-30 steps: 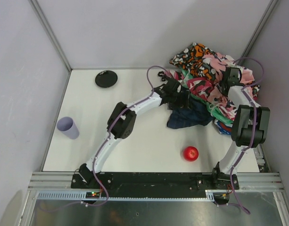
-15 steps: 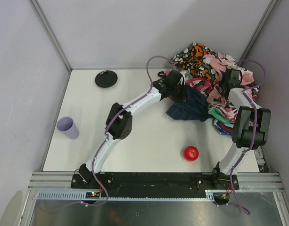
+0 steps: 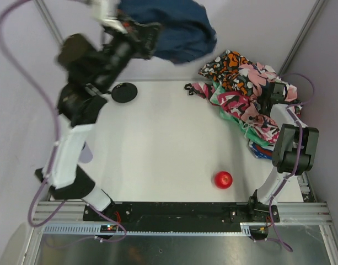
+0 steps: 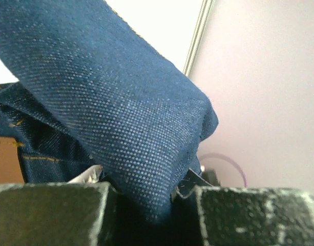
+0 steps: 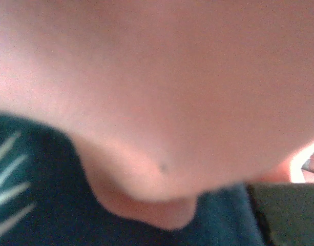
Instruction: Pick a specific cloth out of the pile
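Observation:
The cloth [image 3: 177, 27], plain dark navy denim, hangs high above the table's far left-centre, close to the top camera. My left gripper [image 3: 142, 37] is shut on it. In the left wrist view the cloth [image 4: 121, 113] fills the gap between my gripper's [image 4: 146, 197] black fingers, and an orange-brown patch [image 4: 5, 160] shows at the left edge. The pile [image 3: 240, 94] of patterned fabrics lies in the far right corner. My right gripper [image 3: 268, 99] is buried in the pile. Its wrist view shows blurred pink fabric [image 5: 172, 92] over dark teal fabric [image 5: 44, 205], and a dark jaw finger at the bottom right corner.
A red ball [image 3: 223, 179] lies on the white table near the front right. A black dish [image 3: 124, 92] sits at the far left. The raised left arm [image 3: 75, 110] crosses the table's left side. Grey walls with metal posts enclose the table.
My left gripper shut on the navy cloth at the pile's edge and lifted it high up and to the left, off the table. The right arm stayed at the pile.

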`<state>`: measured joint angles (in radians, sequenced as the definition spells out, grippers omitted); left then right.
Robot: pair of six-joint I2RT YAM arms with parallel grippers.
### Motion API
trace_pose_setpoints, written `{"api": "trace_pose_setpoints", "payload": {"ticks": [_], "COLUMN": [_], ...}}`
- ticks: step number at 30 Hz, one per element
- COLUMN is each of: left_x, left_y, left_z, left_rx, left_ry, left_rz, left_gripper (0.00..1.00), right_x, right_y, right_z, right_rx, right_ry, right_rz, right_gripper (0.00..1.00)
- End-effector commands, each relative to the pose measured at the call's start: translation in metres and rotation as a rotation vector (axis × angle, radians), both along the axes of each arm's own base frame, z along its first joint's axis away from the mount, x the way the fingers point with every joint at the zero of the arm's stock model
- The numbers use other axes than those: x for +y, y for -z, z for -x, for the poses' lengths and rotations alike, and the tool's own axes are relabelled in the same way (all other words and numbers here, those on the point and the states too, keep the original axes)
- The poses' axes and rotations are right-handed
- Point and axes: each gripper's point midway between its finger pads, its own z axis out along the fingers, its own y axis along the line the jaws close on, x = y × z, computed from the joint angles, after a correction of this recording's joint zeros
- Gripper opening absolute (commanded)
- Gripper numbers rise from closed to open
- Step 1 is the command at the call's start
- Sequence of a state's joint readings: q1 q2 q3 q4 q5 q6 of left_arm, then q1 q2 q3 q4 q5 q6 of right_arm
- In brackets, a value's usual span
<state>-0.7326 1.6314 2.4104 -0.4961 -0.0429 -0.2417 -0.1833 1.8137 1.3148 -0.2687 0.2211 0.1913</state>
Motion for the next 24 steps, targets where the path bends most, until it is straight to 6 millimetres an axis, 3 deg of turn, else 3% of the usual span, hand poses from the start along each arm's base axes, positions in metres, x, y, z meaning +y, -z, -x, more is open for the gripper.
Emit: {"api": "trace_pose_setpoints", "payload": {"ticks": [1, 4, 6, 10, 11, 13, 15, 18, 20, 24], "left_x": [0.032, 0.055, 0.067, 0.090, 0.097, 0.109, 0.120, 0.123, 0.127, 0.136], "left_y": [-0.026, -0.033, -0.028, 0.008, 0.022, 0.059, 0.105, 0.186, 0.256, 0.374], "left_z": [0.005, 0.009, 0.009, 0.007, 0.007, 0.007, 0.007, 0.008, 0.008, 0.001], "left_rx": [-0.101, -0.116, -0.104, -0.026, 0.005, 0.081, 0.174, 0.337, 0.477, 0.790], "left_ry": [-0.129, -0.208, -0.261, -0.361, -0.389, -0.443, -0.489, -0.510, -0.536, -0.502], "left_rz": [-0.004, 0.000, -0.013, -0.065, -0.075, -0.102, -0.119, -0.128, -0.161, -0.161], "left_gripper": [0.01, 0.01, 0.01, 0.01, 0.01, 0.01, 0.01, 0.01, 0.01, 0.01], "right_x": [-0.006, -0.005, -0.002, 0.007, 0.008, 0.010, 0.011, 0.016, 0.021, 0.033], "right_y": [0.050, 0.043, 0.034, 0.002, -0.009, -0.033, -0.061, -0.111, -0.142, -0.195], "right_z": [0.032, 0.031, 0.031, 0.031, 0.033, 0.038, 0.045, 0.062, 0.076, 0.105], "right_rx": [0.166, 0.153, 0.134, 0.067, 0.047, 0.005, -0.051, -0.156, -0.225, -0.349], "right_ry": [0.042, 0.033, 0.022, -0.008, -0.006, 0.001, 0.014, 0.032, 0.033, 0.010], "right_rz": [-0.045, -0.049, -0.059, -0.078, -0.078, -0.071, -0.061, -0.049, -0.039, -0.003], "right_gripper": [0.40, 0.46, 0.52, 0.68, 0.76, 0.91, 0.97, 0.99, 0.99, 0.99]}}
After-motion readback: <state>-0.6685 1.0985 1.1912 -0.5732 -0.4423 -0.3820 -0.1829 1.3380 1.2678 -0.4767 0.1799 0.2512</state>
